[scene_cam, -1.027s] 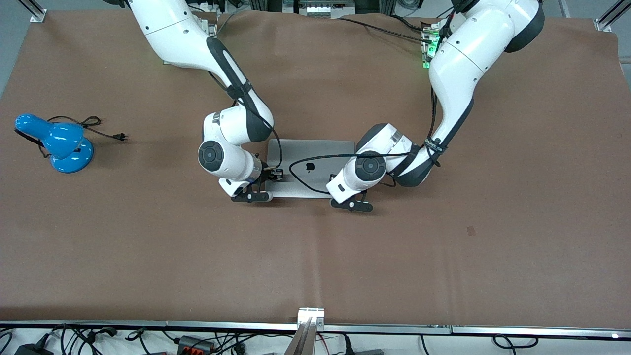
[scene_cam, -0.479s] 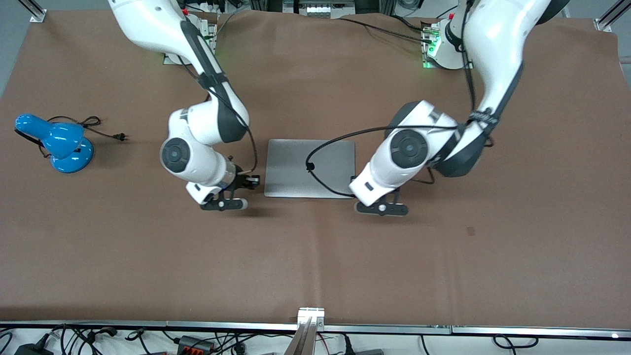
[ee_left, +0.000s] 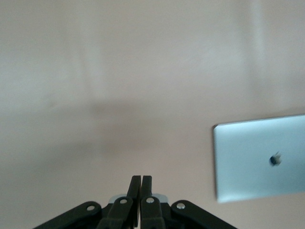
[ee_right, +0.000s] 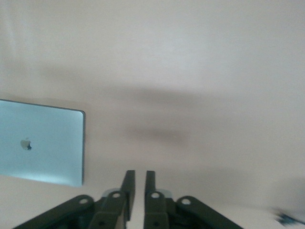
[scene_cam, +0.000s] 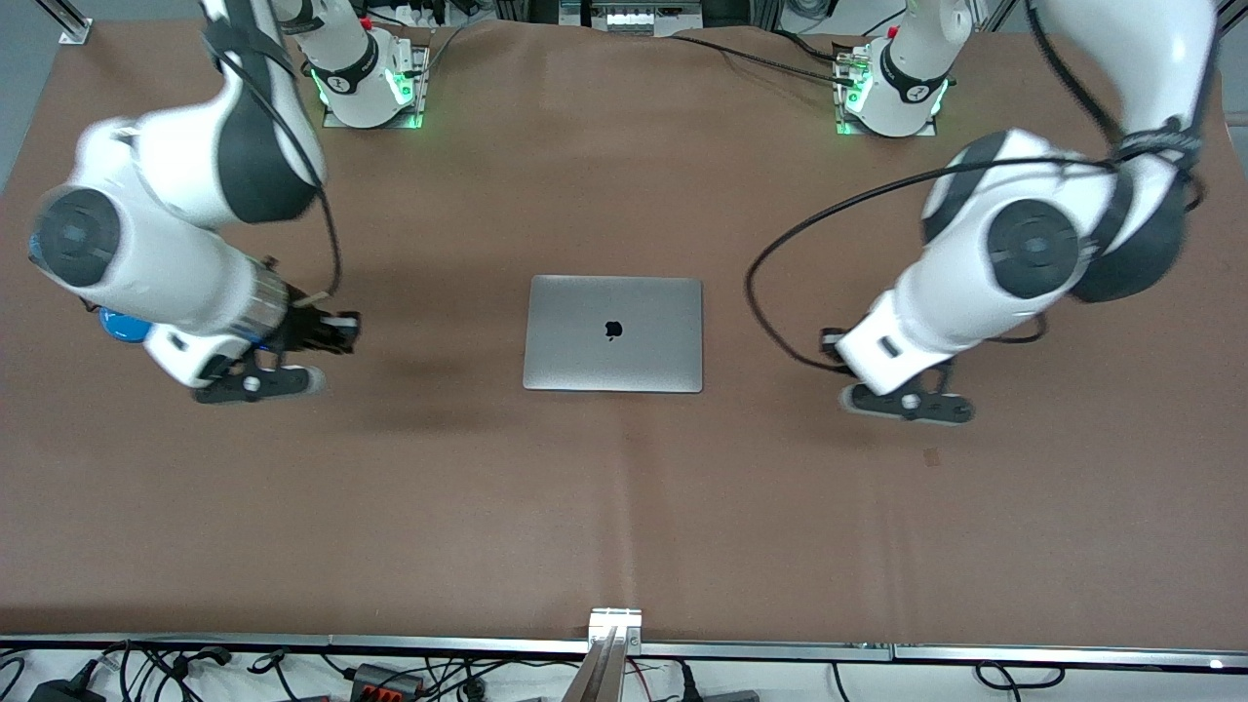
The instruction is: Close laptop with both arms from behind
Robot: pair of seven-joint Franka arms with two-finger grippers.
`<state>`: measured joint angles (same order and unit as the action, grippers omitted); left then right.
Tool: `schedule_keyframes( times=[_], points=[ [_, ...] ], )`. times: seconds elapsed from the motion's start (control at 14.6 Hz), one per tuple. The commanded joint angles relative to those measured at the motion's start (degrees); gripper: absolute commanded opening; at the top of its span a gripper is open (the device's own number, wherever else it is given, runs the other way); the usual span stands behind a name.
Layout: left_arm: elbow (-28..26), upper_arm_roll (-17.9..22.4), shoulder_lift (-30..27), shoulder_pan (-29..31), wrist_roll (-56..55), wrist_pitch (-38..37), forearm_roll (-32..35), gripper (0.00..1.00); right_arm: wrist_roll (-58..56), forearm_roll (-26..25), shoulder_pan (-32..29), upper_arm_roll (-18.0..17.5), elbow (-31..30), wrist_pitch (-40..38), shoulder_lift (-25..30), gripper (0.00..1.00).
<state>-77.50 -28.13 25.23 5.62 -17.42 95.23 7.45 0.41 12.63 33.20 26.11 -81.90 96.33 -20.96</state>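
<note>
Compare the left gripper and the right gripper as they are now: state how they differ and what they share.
The left gripper is shut, fingers pressed together; the right gripper shows a narrow gap between its fingers. The left gripper is over bare tablecloth toward the left arm's end of the table; the right gripper is toward the right arm's end, close to a blue lamp. Both hold nothing and are clear of the closed laptop.

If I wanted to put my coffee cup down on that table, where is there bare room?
The widest bare brown cloth runs between the closed laptop and the table's metal edge rail nearest the front camera. Cloth is also free between the laptop and the arm bases. Busier: the right claw and left claw hang over the strips beside the laptop.
</note>
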Motion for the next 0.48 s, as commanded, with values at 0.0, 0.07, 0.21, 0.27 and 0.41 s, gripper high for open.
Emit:
schedule_keyframes(
  times=[0.0,0.07,0.21,0.27,0.41],
  points=[
    [-2.5,10.0,-9.4,-0.1,5.4,-6.9,-6.4,0.28,-1.6,-1.1,-0.4,2.9,6.0,-3.9,-1.7,1.0],
    [-2.7,11.9,-11.3,-0.1,7.2,-9.1,-6.5,0.35,-1.6,-0.7,-0.7,3.9,6.0,-4.1,-1.5,1.0],
    [-3.0,14.7,-14.8,-0.2,9.1,-13.6,-6.4,0.53,-3.6,-0.8,-1.4,4.2,6.2,-4.2,-0.8,1.0],
    [-4.2,16.9,-15.8,-0.3,8.8,-14.7,-6.6,0.67,-4.6,-1.3,-1.6,4.0,7.0,-4.2,-0.1,1.0],
    [-6.5,20.5,-16.4,-3.1,8.7,-13.6,-7.1,1.0,-4.9,-2.3,-6.3,2.4,7.7,-4.1,0.3,1.0]
  ],
)
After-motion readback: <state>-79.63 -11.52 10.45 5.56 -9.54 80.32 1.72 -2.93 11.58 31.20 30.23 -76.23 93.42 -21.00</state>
